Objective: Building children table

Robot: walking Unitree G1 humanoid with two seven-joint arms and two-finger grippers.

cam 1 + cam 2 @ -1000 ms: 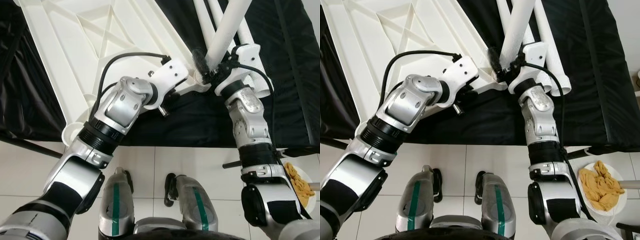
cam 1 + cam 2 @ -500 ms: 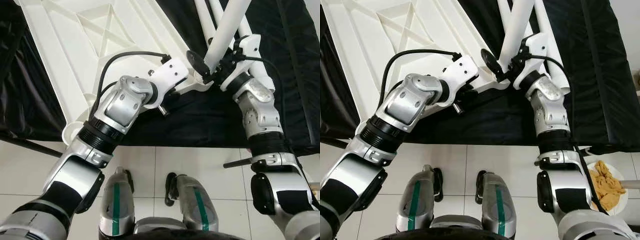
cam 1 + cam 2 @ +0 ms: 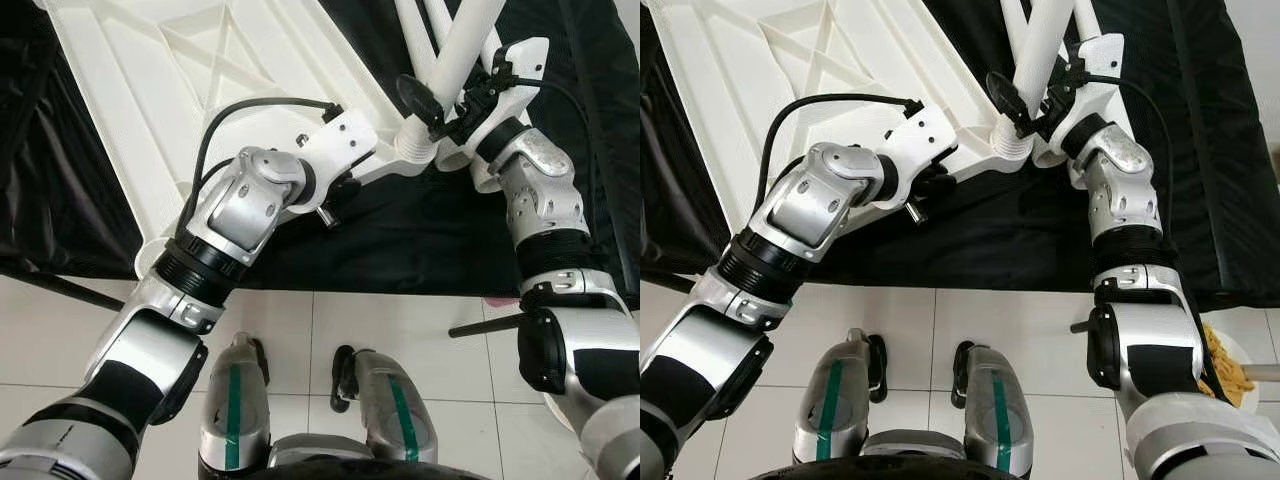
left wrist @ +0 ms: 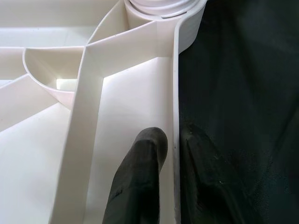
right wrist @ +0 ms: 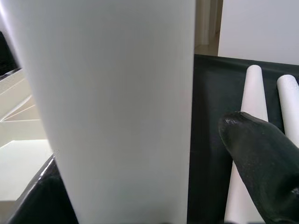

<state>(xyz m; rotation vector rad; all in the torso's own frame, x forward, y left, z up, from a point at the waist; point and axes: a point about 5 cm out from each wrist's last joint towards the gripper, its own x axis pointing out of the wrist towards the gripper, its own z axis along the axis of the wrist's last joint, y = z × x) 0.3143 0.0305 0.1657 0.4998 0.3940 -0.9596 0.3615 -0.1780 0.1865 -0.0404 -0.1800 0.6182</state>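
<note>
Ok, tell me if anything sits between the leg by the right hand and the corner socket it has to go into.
Nothing visible does. The right hand is open around the white leg, whose lower end sits right at the ribbed corner socket of the upturned tabletop. The left hand pinches the tabletop's rim beside that corner, clear of the socket mouth.

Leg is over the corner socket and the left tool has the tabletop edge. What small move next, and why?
Probably ease the right tool down along the leg's axis. The white leg sits tilted with its lower end at the threaded corner socket, seemingly not yet seated, while the left tool clamps the upturned tabletop rim, one finger each side, steadying it.
</note>
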